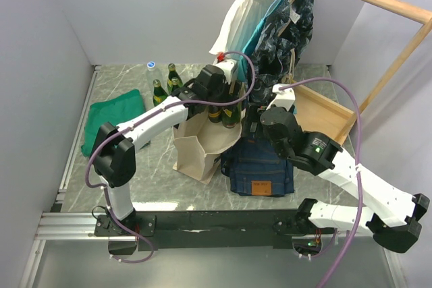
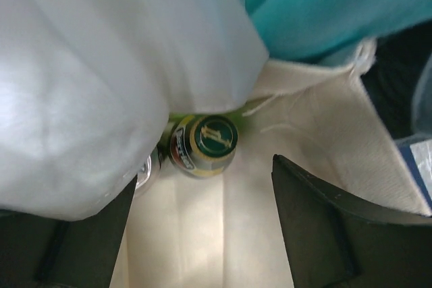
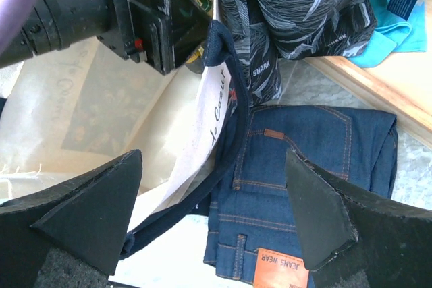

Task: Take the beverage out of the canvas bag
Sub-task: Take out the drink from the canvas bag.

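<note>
Reach step: my left gripper (image 2: pixel 202 234) at canvas bag (image 2: pixel 324 133) mouth, spread, empty; green-capped bottle (image 2: pixel 202 145) at 12 o'clock. Next: straddle neck, clench.

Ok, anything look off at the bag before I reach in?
Yes: the hanging white garment sags over the canvas bag mouth, hiding part of the inside; only one green-capped bottle shows clearly below the left pincer.

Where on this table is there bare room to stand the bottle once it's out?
Bare table shows between the green cloth and the canvas bag, and along the near edge before the bag and folded jeans. The back is crowded with bottles and hanging clothes.
</note>
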